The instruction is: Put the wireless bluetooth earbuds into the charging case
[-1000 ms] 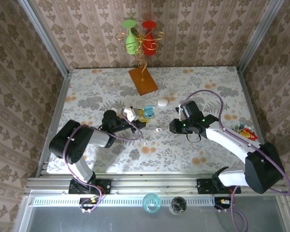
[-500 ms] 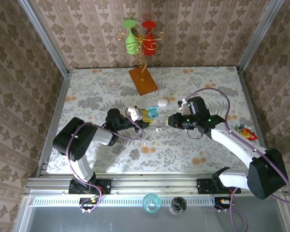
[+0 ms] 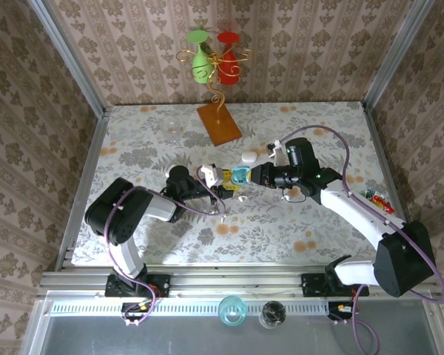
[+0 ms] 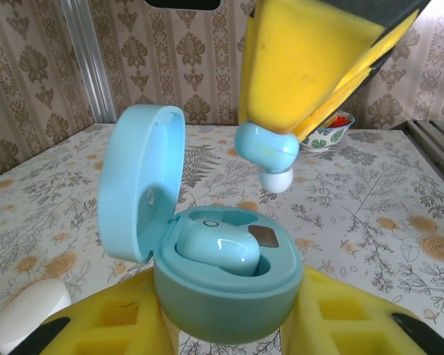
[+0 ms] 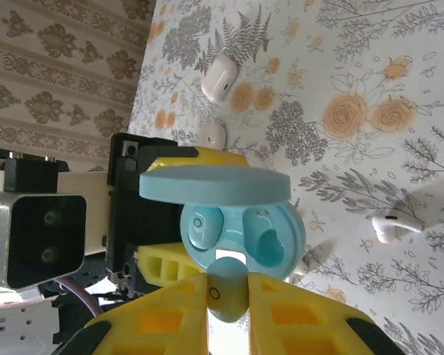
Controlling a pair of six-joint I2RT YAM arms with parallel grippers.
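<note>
Now my right jaws, pinching a blue earbud [image 4: 265, 144], have swung across since a second ago and hang just above the open case [image 4: 229, 310] clamped in my left jaws; next, I judge, comes lowering it in
</note>
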